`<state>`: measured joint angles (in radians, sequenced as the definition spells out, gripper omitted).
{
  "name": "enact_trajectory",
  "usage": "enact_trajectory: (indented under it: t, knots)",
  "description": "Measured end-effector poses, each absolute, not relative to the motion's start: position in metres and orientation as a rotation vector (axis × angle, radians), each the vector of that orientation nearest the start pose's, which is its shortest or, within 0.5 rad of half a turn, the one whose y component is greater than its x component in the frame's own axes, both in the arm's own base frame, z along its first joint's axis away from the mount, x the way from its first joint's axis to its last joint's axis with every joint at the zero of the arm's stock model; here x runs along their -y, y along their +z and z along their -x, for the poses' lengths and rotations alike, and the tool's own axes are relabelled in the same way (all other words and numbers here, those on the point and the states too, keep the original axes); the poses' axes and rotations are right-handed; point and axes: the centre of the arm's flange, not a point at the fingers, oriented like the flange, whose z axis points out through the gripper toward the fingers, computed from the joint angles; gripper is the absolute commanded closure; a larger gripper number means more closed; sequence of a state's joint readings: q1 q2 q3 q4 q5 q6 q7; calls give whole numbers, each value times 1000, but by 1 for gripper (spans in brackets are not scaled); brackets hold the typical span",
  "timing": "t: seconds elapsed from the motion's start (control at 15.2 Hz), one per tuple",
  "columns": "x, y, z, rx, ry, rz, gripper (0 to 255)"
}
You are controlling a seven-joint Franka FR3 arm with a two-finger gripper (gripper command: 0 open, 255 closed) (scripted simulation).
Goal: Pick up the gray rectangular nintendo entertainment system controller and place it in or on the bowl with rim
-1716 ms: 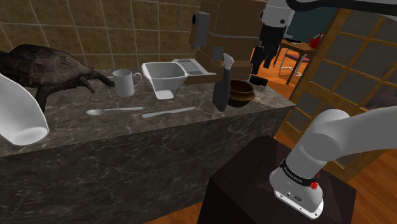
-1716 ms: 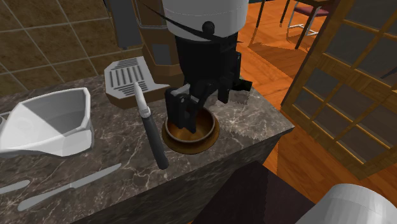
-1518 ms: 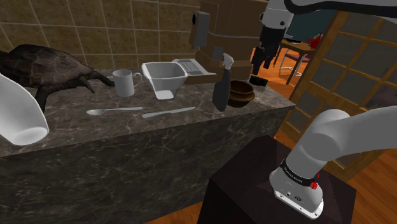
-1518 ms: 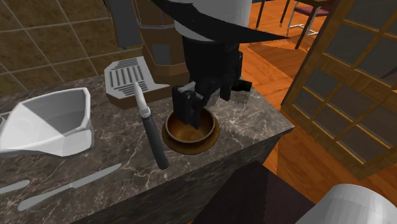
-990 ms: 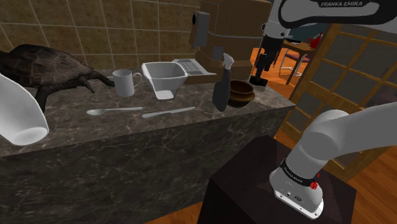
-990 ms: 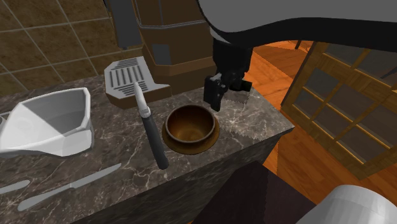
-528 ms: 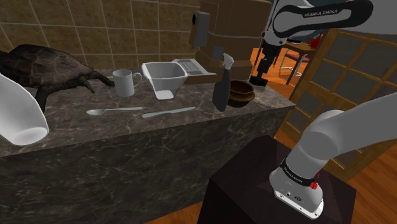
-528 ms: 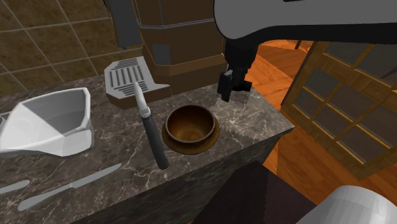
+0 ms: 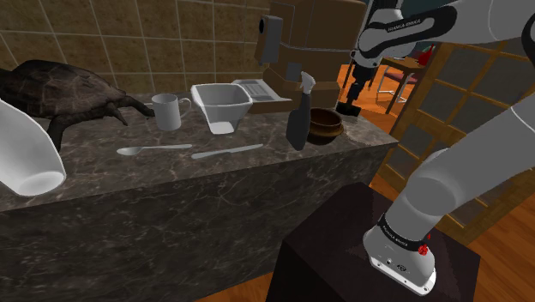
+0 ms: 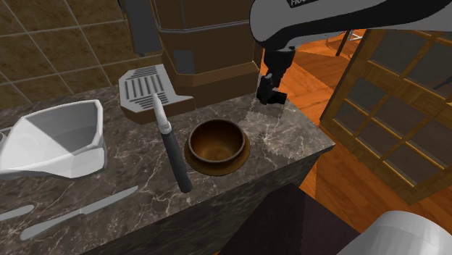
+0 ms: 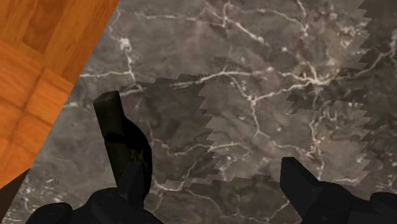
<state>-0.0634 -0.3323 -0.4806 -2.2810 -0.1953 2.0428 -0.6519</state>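
- The gripper (image 11: 198, 137) has left the bowl (image 10: 216, 147) and now hangs over the counter's (image 10: 286, 138) far end, by the floor edge.
- Fingers apart, bare marble between them; nothing held.
- Bowl empty.
- Controller: probably the small dark block (image 9: 347, 111) under the gripper; not certain.
- Reading: pick not yet made; grasp comes next.

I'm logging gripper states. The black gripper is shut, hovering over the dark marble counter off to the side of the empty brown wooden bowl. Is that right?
Not quite: the black gripper is open, not shut. The wrist view shows its two fingers standing apart with nothing between them. The rest holds: it hovers over the dark marble counter, off to the side of the empty brown wooden bowl.
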Motion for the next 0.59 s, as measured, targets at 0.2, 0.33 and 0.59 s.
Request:
enact_trajectory:
  t: [0.2, 0.33, 0.59]
  knots:
    - [291, 458, -404, 373, -72, 3173, 0]
    - [312, 453, -415, 405, -91, 3170, 0]
    - [327, 447, -422, 430, -154, 3186, 0]
